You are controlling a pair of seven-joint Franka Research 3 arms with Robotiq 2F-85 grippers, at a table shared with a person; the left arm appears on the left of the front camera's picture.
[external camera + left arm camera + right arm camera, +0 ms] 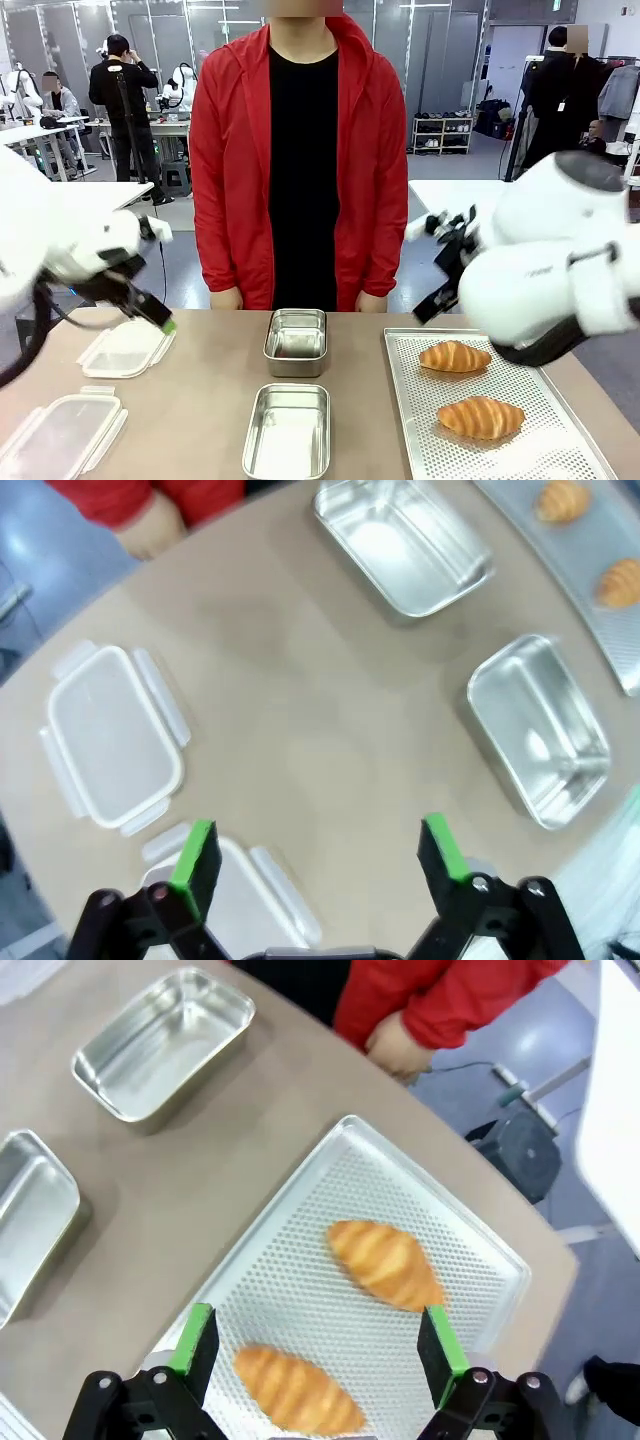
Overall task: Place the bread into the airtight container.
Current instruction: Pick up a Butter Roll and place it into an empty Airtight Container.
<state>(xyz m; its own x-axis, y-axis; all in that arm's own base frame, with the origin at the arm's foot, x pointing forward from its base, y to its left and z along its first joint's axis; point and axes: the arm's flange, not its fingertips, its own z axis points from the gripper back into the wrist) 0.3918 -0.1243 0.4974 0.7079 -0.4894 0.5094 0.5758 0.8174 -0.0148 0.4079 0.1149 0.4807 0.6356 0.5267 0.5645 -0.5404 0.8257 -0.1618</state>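
Two golden breads (455,356) (481,417) lie on a perforated metal tray (540,450) at the right. Two open steel containers stand in the table's middle, one farther (296,340) and one nearer (288,430). My right gripper (318,1345) hovers open above the tray, with the breads (385,1263) (297,1390) below it and nothing between its fingers. In the front view it (440,290) hangs over the tray's far end. My left gripper (318,858) is open and empty above the left of the table; in the front view it (160,318) is over a plastic lid (125,348).
A second clear plastic lid (60,432) lies at the near left corner. A person in a red jacket stands at the far edge, hands (228,298) hanging by the table rim. Bare tabletop (300,710) stretches between the lids and the steel containers (400,540) (540,730).
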